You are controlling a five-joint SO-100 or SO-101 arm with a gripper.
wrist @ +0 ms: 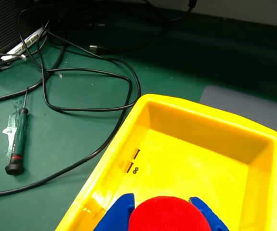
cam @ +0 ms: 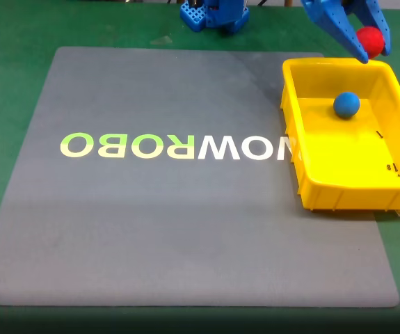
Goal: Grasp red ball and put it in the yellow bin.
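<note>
The grey mat (cam: 186, 209) carries "NOWROBO" upside down across its middle in the fixed view. The yellow bin (wrist: 215, 120) shows an "8" on its inner wall.

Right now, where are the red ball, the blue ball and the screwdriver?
red ball (cam: 371, 40): fixed view, its visible right side.
blue ball (cam: 346, 104): fixed view, its centre.
screwdriver (wrist: 18, 144): wrist view, its handle.

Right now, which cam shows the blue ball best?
The fixed view: the blue ball sits fully visible inside the yellow bin. In the wrist view, the red ball held in the gripper covers the bin's near floor.
</note>
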